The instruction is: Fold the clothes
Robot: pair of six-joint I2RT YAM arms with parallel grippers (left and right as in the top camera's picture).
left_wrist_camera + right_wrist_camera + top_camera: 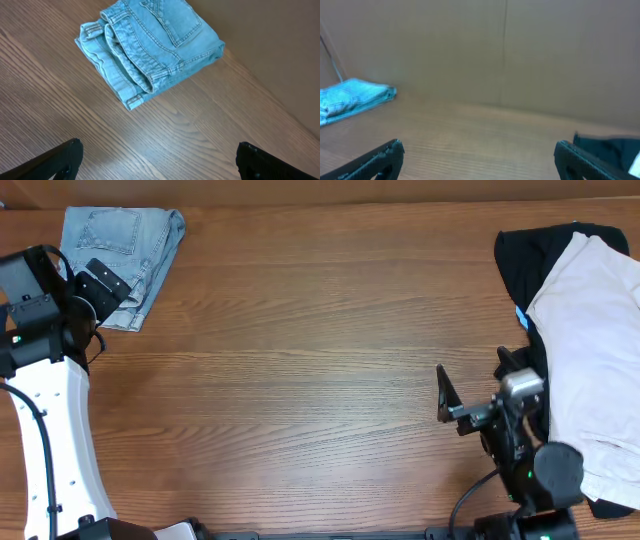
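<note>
The clothes, a pair of light-blue denim shorts [125,240], lie folded into a compact stack at the table's far left corner. The left wrist view shows the shorts [150,45] with a back pocket on top and the folded edges facing the camera. My left gripper [98,284] hovers at the near edge of the stack; in its own view the left gripper [159,147] is open over bare wood, short of the denim. My right gripper [475,377] stands open at the right side, far from the shorts [355,97]. In the right wrist view, the right gripper [479,145] holds nothing.
A black garment [530,250] and cream-beige trousers [590,350] are piled at the table's right edge, beside the right arm. The black cloth [610,147] shows by the right finger. A brown cardboard wall [505,55] runs along the back of the wooden table [300,360].
</note>
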